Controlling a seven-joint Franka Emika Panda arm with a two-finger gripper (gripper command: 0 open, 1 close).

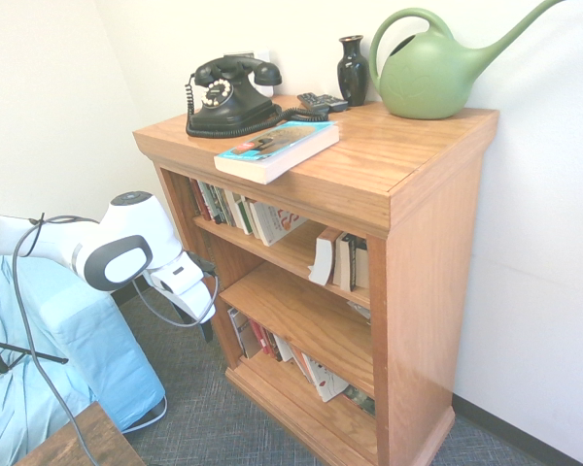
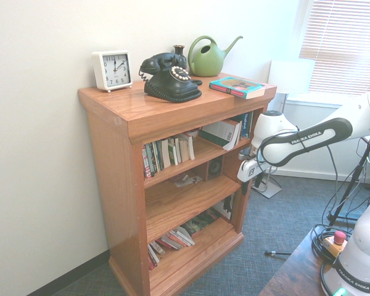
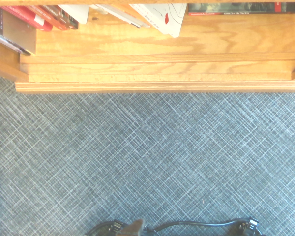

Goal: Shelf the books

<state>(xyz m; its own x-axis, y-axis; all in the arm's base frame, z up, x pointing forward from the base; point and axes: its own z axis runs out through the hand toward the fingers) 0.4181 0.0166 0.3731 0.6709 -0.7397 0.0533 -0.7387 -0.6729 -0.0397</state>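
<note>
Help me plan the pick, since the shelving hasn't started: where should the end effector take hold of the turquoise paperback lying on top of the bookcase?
The turquoise paperback lies flat on the bookcase top, one corner poking past the front edge. Probably best to come from the front and pinch that overhanging corner, one finger above the cover and one below. The black telephone sits close behind, so the far side looks cramped. The end effector hangs low beside the shelves.

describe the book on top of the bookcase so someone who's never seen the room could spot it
Find the wooden bookcase against the white wall. On its top, before the black rotary phone, the book lies flat near the front edge. Unlike the books standing on the shelves below, it lies alone, turquoise cover up.
</note>
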